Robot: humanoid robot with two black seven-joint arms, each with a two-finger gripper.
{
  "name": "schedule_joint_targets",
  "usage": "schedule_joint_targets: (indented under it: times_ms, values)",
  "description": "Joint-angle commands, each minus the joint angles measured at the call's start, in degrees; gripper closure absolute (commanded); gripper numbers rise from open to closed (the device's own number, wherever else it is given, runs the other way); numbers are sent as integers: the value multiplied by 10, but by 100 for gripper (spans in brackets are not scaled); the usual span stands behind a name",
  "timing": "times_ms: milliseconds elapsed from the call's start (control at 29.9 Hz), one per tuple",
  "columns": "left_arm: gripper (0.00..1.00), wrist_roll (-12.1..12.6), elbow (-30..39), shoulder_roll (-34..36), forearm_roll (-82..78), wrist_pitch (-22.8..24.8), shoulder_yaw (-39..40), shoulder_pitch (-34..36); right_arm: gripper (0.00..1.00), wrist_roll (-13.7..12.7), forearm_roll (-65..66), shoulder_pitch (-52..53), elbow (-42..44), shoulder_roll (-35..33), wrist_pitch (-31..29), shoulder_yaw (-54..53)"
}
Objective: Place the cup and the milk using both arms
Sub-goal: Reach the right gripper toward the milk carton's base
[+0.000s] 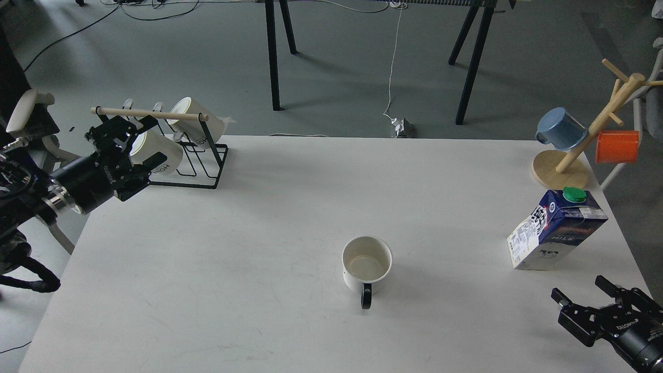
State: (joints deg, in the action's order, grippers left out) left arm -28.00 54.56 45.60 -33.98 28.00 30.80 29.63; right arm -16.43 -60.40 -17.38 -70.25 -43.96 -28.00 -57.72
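Observation:
The cup (366, 265), a squat white mug with a black handle pointing toward me, stands upright on the white table (248, 223), right of centre. The milk (557, 230), a blue and white carton with a green cap, stands near the table's right edge. My left gripper (145, 142) is open and empty at the far left, above the table edge, in front of the wire rack. My right gripper (581, 290) is open and empty at the bottom right corner, a little nearer to me than the milk and apart from it.
A black wire rack (194, 155) with white lettered mugs stands at the back left corner. A wooden cup tree (590, 140) with a blue cup (560, 129) and an orange cup (617, 146) stands at the back right, behind the milk.

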Motion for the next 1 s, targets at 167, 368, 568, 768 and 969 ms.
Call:
schedule_joint_targets:
  times_ms: [167,368,568,768,969]
  values:
    - [9,0,-1,-2,0,0,0,-12,1,4,-1,40,1,8,0,-8]
    - [9,0,-1,-2,0,0,0,-15,1,6,-2,59,8,11,0,-9]
    - [9,0,-1,-2,0,0,0,-24,1,5,-2,68,12,30,0,-10]
    - [9,0,-1,-2,0,0,0,-27,1,6,-2,72,20,30,0,-11]
    - [9,0,-1,-2,0,0,0,-28,1,6,-2,81,30,36,0,-11]
